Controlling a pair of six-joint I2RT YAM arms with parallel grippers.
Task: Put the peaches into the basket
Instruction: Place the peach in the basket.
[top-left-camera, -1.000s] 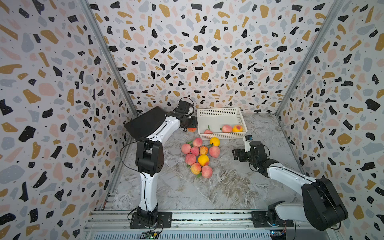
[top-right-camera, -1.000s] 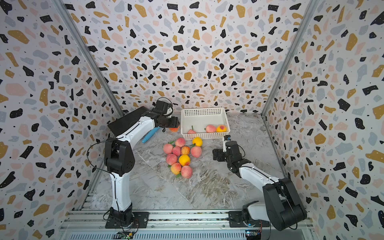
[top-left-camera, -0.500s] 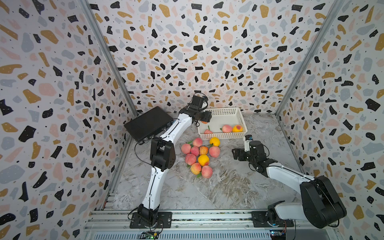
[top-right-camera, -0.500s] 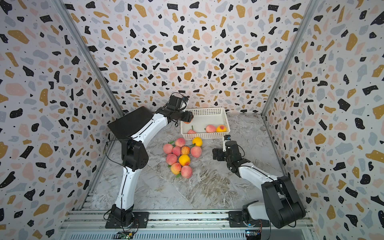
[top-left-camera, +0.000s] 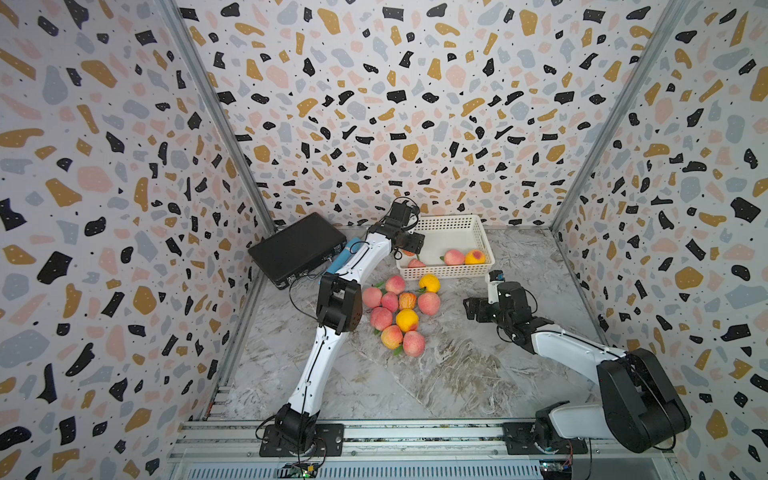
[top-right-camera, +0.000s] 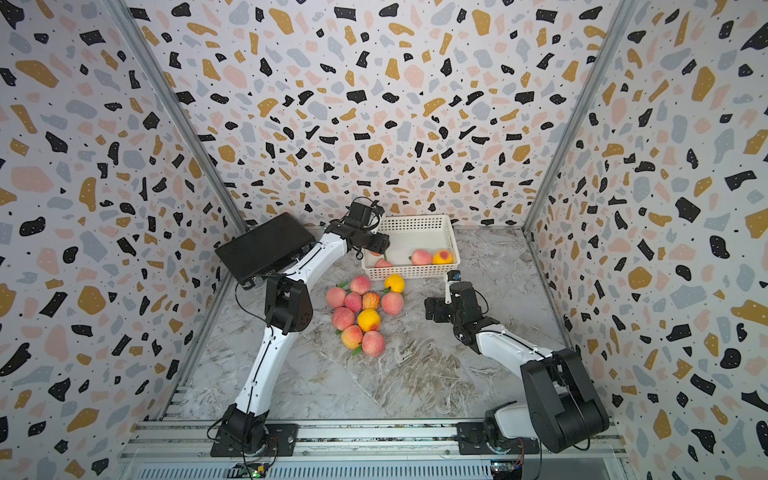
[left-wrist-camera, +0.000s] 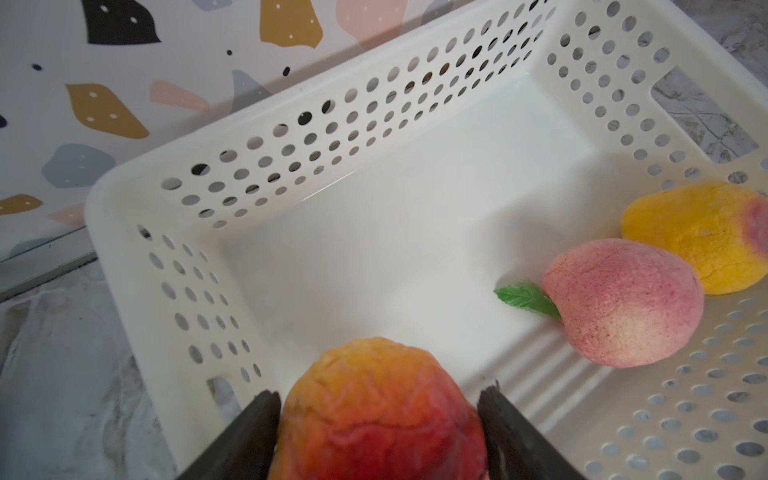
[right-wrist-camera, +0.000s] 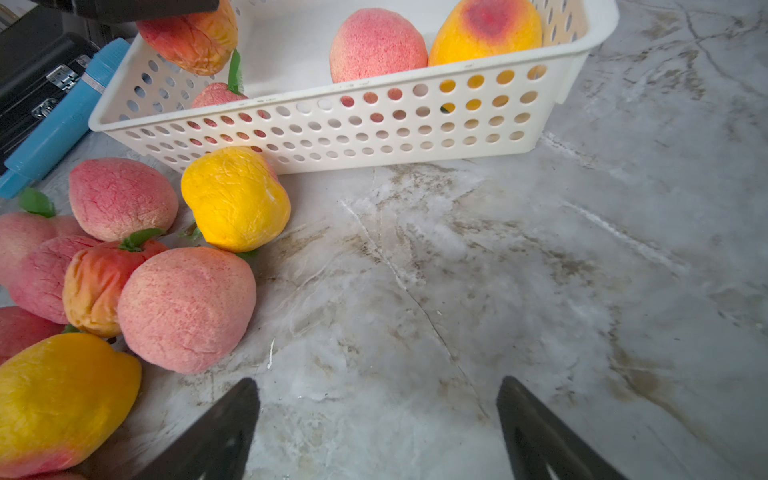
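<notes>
Between the fingers of the left gripper (left-wrist-camera: 380, 390), an orange-red peach (left-wrist-camera: 382, 419), clasped on both flanks. Hangs in the air over the left end of the basket (left-wrist-camera: 124, 199), above rim height and close to the wall nearer the robot. Inside the basket, against that same near wall, three more fruits: toward the right end a pink peach (left-wrist-camera: 623, 303) with a green leaf, touching a yellow-orange peach (left-wrist-camera: 698, 237) with a red blush, and toward the left end a third peach (right-wrist-camera: 216, 95), pink, low down and almost beneath the held one. The rest of the white floor bare. Just outside the near wall, on the marbled table (top-left-camera: 457, 374), a tight heap of loose peaches (top-left-camera: 407, 320), mostly pink with two yellow and one redder, the yellow one at the back nearly touching the basket. To the right of the heap and near the basket's near right corner, the right gripper (right-wrist-camera: 374, 415), low over bare tabletop, jaws spread wide with nothing between them. To the left of the basket, a blue cylinder (right-wrist-camera: 62, 120) lying on the table, partly hidden behind the left arm in both top views. Beyond it, in the back left corner, a flat black case (top-left-camera: 297, 245). All around, speckled terrazzo-pattern walls (top-left-camera: 395, 104).
</notes>
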